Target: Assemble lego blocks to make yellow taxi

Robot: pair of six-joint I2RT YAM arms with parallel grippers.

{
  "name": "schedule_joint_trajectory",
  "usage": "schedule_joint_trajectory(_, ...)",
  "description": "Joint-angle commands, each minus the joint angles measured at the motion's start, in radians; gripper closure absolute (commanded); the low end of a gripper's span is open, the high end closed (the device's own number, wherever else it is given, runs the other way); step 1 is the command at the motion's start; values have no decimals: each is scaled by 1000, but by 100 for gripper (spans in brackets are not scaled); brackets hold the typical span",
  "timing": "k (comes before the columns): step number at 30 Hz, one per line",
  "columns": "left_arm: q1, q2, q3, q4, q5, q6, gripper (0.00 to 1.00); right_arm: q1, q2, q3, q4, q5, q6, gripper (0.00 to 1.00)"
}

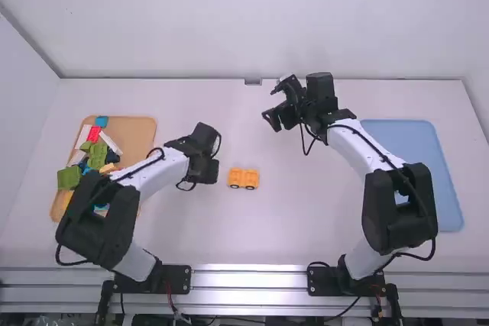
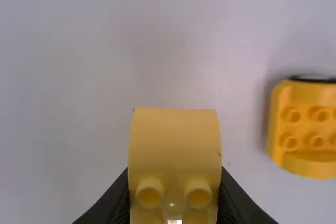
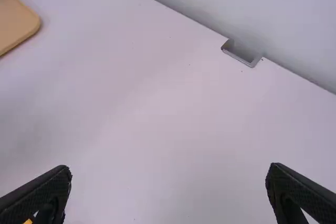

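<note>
In the high view my left gripper [image 1: 205,170] is just left of the yellow wheeled base [image 1: 244,179], which stands mid-table. The left wrist view has my left gripper [image 2: 174,203] shut on a yellow block [image 2: 174,140] with round studs; the studded yellow base [image 2: 310,124] lies apart from it. My right gripper [image 1: 276,116] is held farther back, right of the middle, in the high view. Nothing is between the widely parted fingers of my right gripper [image 3: 170,195] in the right wrist view.
A tan tray [image 1: 141,131] of mixed blocks lies at the far left, partly under the left arm. At the right is a blue tray [image 1: 412,143], beside the right arm. A small metal bracket [image 1: 253,82] sits at the table's back edge.
</note>
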Motion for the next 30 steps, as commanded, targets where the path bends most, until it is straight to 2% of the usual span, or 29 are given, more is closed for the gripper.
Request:
schedule_joint_trajectory(1, 4, 60, 70, -31, -11, -21, 98, 3, 8, -11, 0, -1, 5, 1)
schedule_joint_trajectory(4, 4, 92, 118, -70, -11, -22, 98, 3, 8, -11, 0, -1, 4, 1)
schedule_joint_trajectory(7, 3, 111, 134, -43, -11, -75, 98, 3, 8, -11, -5, 0, 4, 2)
schedule_joint_trajectory(11, 4, 119, 113, 9, -11, -316, 98, 3, 8, -11, -16, 5, 4, 1)
schedule_joint_trajectory(18, 13, 119, 94, -50, 45, -949, 98, -12, 8, -13, -26, 3, -18, 1)
schedule_joint_trajectory(22, 10, 119, 74, -43, 32, -1119, 98, -11, 8, -13, -22, 2, -18, 1)
schedule_joint_trajectory(25, 10, 119, 39, -16, 72, -1334, 98, -13, 8, -13, -23, 3, -18, 1)
schedule_joint_trajectory(30, 11, 119, 20, 1, 73, -1469, 98, -12, 8, -13, -22, 2, -18, 1)
